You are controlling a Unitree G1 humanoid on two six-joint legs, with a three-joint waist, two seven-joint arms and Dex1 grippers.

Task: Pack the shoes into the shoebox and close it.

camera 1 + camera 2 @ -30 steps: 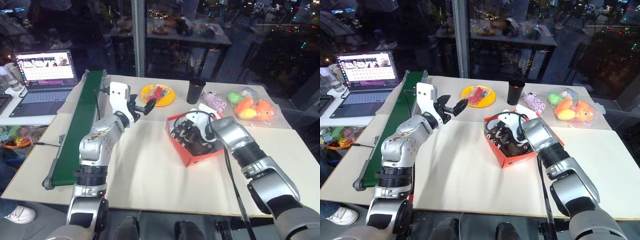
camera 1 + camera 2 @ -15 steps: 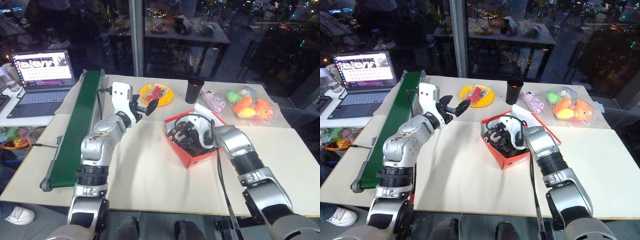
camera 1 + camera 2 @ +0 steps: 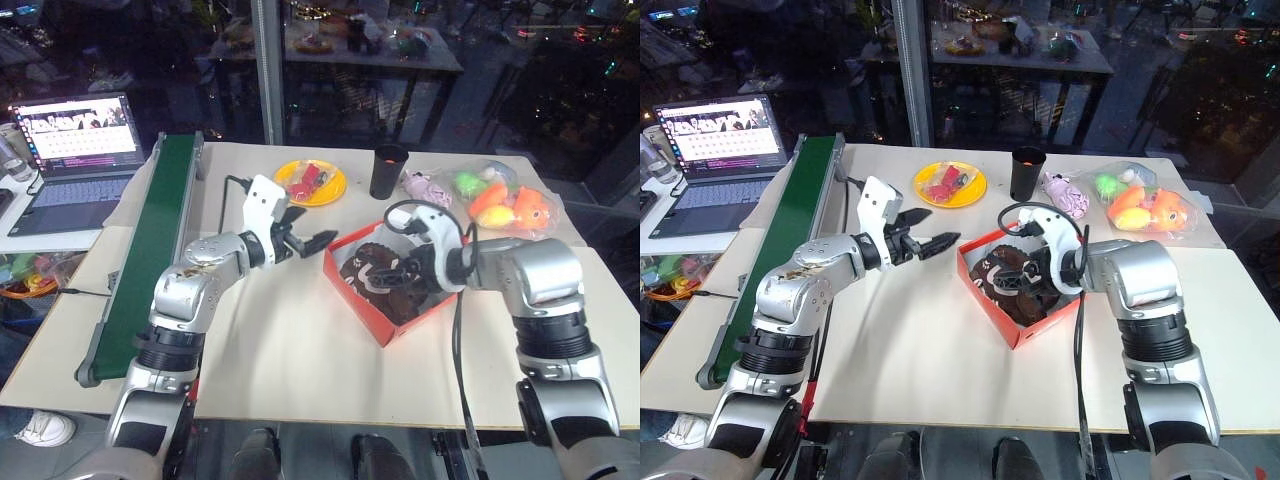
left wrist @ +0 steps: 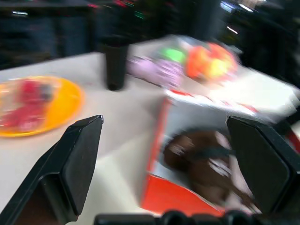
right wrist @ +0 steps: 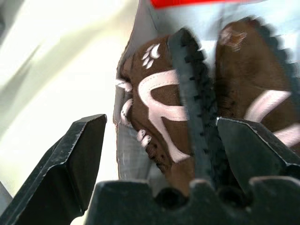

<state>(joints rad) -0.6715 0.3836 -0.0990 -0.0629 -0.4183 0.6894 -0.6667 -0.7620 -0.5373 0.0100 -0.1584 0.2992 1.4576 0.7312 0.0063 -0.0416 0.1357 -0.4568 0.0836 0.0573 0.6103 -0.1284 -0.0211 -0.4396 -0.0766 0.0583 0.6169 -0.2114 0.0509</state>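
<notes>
Both small dark brown soft shoes (image 5: 197, 108) packed inside red-orange cardboard shoebox (image 3: 1012, 331); lid not yet closed. Left gripper (image 3: 936, 228) and right gripper (image 3: 1023, 280) spread wide, nothing held.

Two head views look down across the table (image 3: 300, 330); both wrist cameras sit close, sharing the open shoebox (image 4: 187, 197).

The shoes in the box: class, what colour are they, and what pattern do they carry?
Dark brown shoes with pale curved markings, clearest in the right wrist view.
</notes>
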